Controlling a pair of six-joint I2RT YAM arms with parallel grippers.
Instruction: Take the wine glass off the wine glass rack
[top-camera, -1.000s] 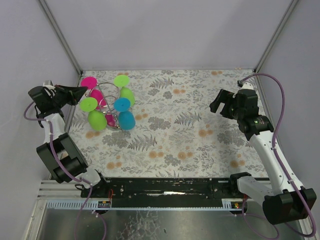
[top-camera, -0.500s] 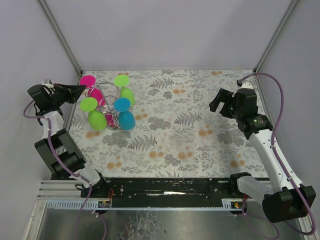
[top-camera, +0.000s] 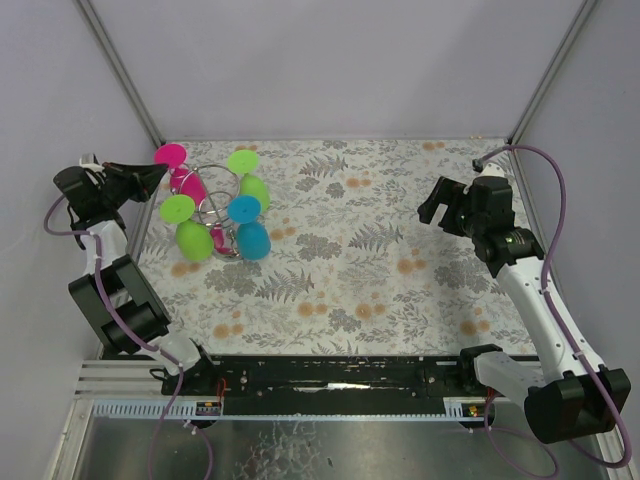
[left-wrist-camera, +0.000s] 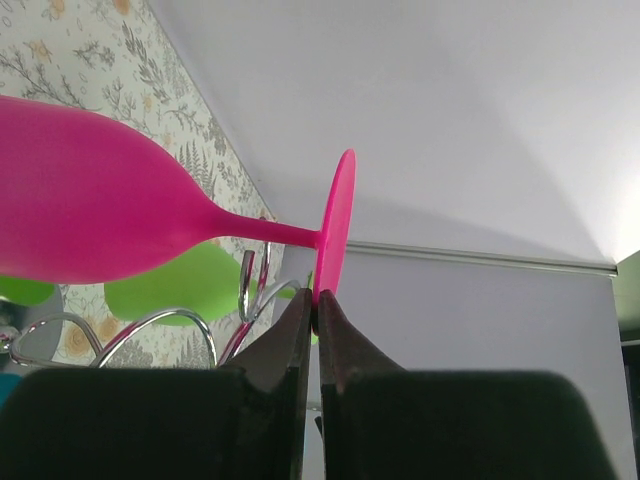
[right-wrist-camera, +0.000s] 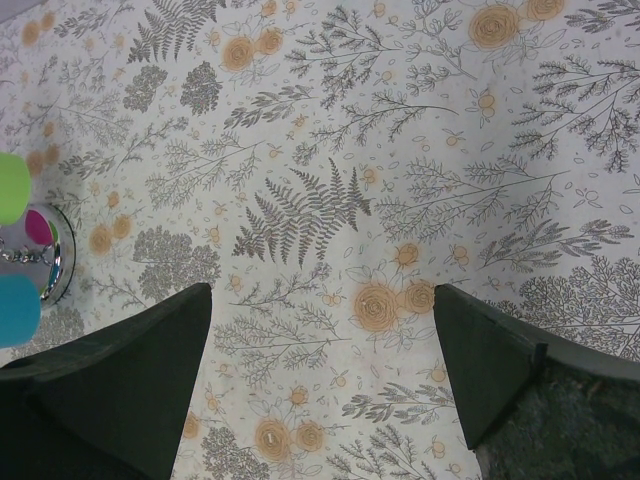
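Lightly pinched: pink glass, by its foot

Left hand is clenched on the foot's thin edge; the glass hangs upside down by the rack, at ten o'clock on the floral surface. It looks like matte plastic: probably light, stiff, yet apt to pivot in an edge pinch; the stem would hold surer. Right hand, released, hovers at three o'clock. Lilac walls close three sides.
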